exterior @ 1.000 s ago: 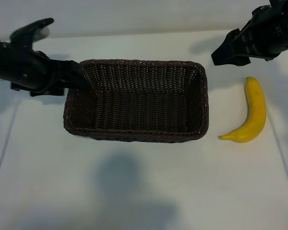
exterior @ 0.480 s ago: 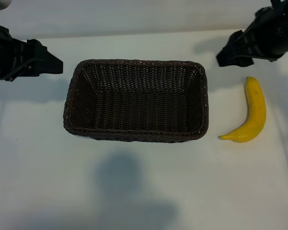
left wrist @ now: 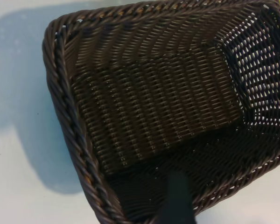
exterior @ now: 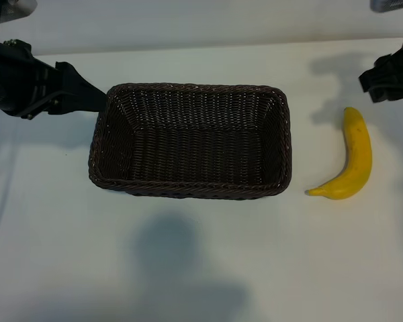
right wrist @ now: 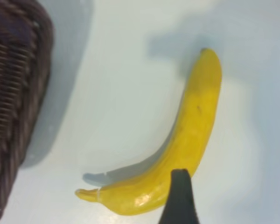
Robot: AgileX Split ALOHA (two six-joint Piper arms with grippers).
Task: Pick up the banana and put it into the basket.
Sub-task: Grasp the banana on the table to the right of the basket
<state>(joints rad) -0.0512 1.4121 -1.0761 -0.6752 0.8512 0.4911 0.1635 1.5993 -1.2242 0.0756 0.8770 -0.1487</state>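
Observation:
The yellow banana point(exterior: 354, 161) lies on the white table to the right of the dark brown wicker basket point(exterior: 188, 86), with a clear gap between them. My right gripper point(exterior: 379, 80) hangs open just beyond the banana's far tip and holds nothing. In the right wrist view the banana point(right wrist: 191, 135) lies below one dark finger point(right wrist: 179, 198). My left gripper point(exterior: 94, 97) is open at the basket's far left corner. In the left wrist view one finger point(left wrist: 179, 198) shows over the basket's rim point(left wrist: 60, 93). The basket's inside holds nothing.
The white tabletop point(exterior: 188, 255) stretches bare in front of the basket and carries a soft shadow. The table's far edge point(exterior: 188, 45) runs just behind the basket. A corner of the basket point(right wrist: 14, 93) shows in the right wrist view.
The right gripper has moved right, from between basket and banana to beyond the banana's far tip. The left gripper drew back from the basket's left end, then returned to its corner.

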